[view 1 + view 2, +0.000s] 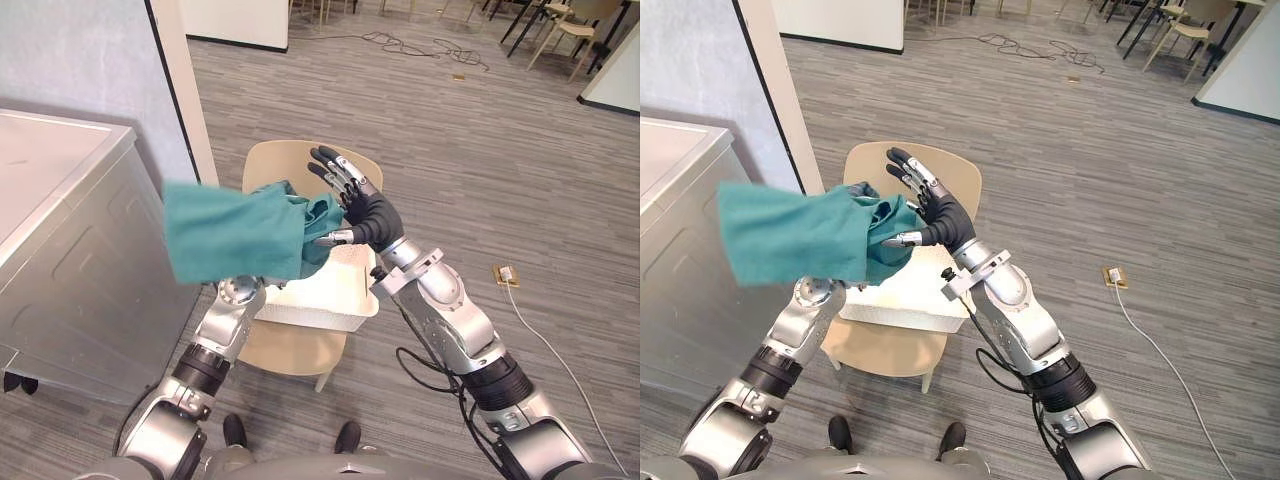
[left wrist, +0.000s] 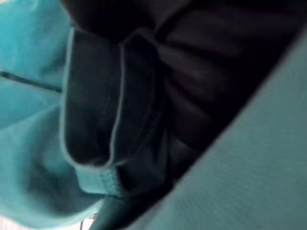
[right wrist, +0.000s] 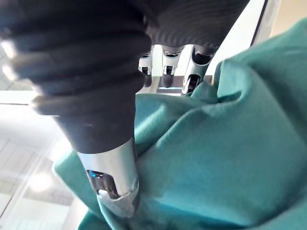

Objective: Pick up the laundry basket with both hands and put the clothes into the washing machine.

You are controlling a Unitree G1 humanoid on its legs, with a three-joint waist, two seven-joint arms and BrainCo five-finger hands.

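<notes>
A teal cloth [image 1: 235,235] hangs spread in the air above a white laundry basket [image 1: 330,298], which rests on a beige chair [image 1: 290,350]. My left arm rises from below into the cloth, and the left hand is hidden inside its folds [image 2: 38,96]. At the cloth's right end, my right hand [image 1: 370,215] stands open with its fingers straight and pointing up. Its thumb [image 3: 110,177] presses against the bunched cloth [image 3: 230,143]. The silver washing machine [image 1: 70,250] stands at the left, next to the chair.
A white wall panel [image 1: 185,90] rises behind the machine. A floor socket [image 1: 505,273] with a white cable lies on the grey floor to the right. Chairs and tables [image 1: 570,30] stand far back at the right.
</notes>
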